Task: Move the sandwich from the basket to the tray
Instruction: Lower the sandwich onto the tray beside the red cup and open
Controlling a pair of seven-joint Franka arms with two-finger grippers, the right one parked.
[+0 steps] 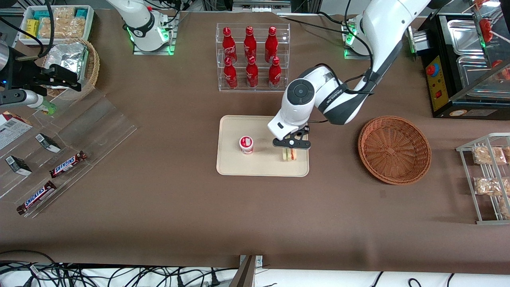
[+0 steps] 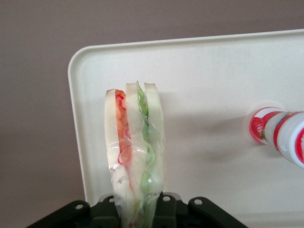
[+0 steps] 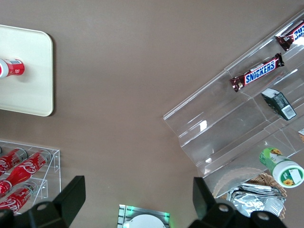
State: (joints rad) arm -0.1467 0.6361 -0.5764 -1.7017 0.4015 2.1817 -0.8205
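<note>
The sandwich (image 1: 291, 155), white bread in clear wrap with green, red and orange filling, hangs on edge over the cream tray (image 1: 263, 165), at the tray's end nearest the basket. My left gripper (image 1: 291, 148) is directly above it and shut on its upper part. In the left wrist view the sandwich (image 2: 135, 147) runs from between the jaws of the gripper (image 2: 137, 211) out over the tray (image 2: 204, 80), near its rounded corner. The reddish-brown wicker basket (image 1: 394, 149) sits empty on the table toward the working arm's end.
A small red-and-white cup (image 1: 246, 144) stands on the tray beside the sandwich, also in the left wrist view (image 2: 280, 137). A clear rack of red bottles (image 1: 252, 56) stands farther from the front camera. A wire snack rack (image 1: 488, 179) is past the basket.
</note>
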